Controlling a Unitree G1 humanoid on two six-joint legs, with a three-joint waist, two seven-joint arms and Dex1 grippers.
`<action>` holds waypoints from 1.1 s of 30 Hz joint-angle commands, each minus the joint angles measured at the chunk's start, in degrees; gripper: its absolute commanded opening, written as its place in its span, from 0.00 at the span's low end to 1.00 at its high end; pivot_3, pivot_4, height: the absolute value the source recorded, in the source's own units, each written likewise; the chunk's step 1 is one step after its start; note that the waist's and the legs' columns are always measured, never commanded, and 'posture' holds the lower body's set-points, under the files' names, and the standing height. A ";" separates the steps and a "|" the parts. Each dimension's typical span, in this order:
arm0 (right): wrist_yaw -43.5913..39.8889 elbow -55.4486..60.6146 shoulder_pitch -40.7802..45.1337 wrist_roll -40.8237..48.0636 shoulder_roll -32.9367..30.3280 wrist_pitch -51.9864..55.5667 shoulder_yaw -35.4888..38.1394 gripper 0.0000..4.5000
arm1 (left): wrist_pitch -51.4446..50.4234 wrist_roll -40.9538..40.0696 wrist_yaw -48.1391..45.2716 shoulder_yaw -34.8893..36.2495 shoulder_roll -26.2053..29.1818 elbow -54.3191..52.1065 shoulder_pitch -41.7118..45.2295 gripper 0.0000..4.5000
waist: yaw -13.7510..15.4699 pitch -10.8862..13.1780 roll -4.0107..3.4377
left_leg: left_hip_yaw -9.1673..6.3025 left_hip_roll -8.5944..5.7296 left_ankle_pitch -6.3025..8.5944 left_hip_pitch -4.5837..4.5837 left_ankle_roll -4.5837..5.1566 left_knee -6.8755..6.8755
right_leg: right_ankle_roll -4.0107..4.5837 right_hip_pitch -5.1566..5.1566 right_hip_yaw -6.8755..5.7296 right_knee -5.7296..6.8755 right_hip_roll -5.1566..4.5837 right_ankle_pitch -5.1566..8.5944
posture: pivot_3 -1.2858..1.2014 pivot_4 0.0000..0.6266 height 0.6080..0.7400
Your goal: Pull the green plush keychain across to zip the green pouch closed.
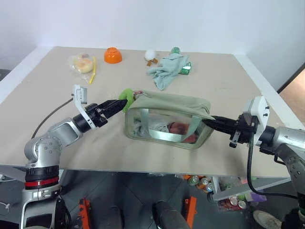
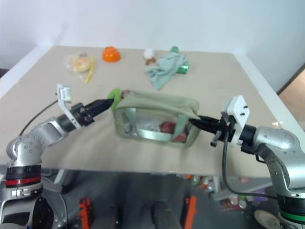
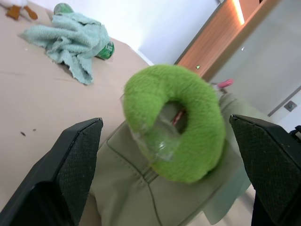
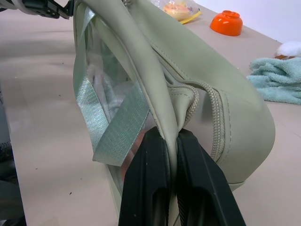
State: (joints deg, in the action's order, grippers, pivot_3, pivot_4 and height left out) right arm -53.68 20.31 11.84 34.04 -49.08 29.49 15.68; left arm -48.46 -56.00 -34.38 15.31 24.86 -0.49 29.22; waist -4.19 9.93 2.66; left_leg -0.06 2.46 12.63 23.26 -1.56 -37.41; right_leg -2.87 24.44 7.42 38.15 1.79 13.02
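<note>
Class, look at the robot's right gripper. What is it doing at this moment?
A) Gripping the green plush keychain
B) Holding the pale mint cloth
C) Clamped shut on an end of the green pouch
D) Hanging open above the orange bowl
C: the right gripper has its black fingers pressed together on the fabric at one end of the green pouch, opposite the end with the green plush keychain.

Lime-green plush keychain (image 3: 176,123), olive-green pouch (image 1: 167,106), mint cloth (image 1: 165,68), orange bowl (image 1: 113,55).
</note>
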 commanded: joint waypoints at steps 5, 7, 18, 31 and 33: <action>-0.05 1.35 -0.05 -0.56 -1.18 -1.25 1.34 0.01 | 5.35 5.58 -6.69 -3.79 -0.68 3.60 2.26 1.00 | 0.01 0.00 0.00 | 0.00 -0.01 0.00 0.00 0.00 0.00 | -0.02 0.00 0.00 0.00 -0.01 0.00 | 0.52 0.24 1.00; -0.05 1.31 0.03 -0.74 -1.13 -1.32 1.19 0.01 | 7.22 7.41 -8.45 -4.86 -1.11 4.74 2.27 1.00 | 0.03 0.00 0.00 | -0.02 -0.02 0.00 0.00 0.00 0.00 | -0.01 -0.01 -0.01 0.00 -0.01 0.00 | 0.52 0.24 1.00; -0.20 1.25 0.25 -1.48 -1.06 -1.78 0.71 0.00 | 9.55 9.70 -12.19 -5.30 -2.21 5.10 2.27 0.37 | 0.02 0.00 0.00 | -0.04 -0.10 0.00 0.00 0.00 0.00 | -0.07 -0.05 -0.01 0.00 -0.11 0.02 | 0.52 0.24 1.00; -1.05 0.87 0.32 -2.09 -1.20 -2.36 0.54 0.00 | 10.04 9.76 -7.54 -4.36 -4.02 -1.12 3.37 0.02 | 0.03 0.00 0.00 | -0.10 -0.12 0.00 0.02 0.00 0.01 | -0.10 -0.05 -0.03 -0.01 -0.13 0.03 | 0.52 0.24 1.00; -1.27 0.70 0.39 -2.27 -1.23 -2.45 0.57 0.00 | 10.09 8.93 -6.63 -3.18 -3.85 -2.71 3.38 0.02 | 0.04 0.00 0.00 | -0.10 -0.12 0.00 0.02 0.00 0.01 | -0.11 -0.05 -0.03 -0.01 -0.13 0.04 | 0.52 0.24 1.00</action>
State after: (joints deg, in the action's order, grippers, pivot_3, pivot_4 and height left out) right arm -54.79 20.26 11.64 31.78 -49.16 27.79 15.62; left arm -39.13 -45.41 -41.35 10.21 20.94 0.40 31.26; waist -4.15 9.93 2.66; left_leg -0.16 2.33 12.63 23.28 -1.56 -37.40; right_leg -2.98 24.39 7.40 38.14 1.66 13.06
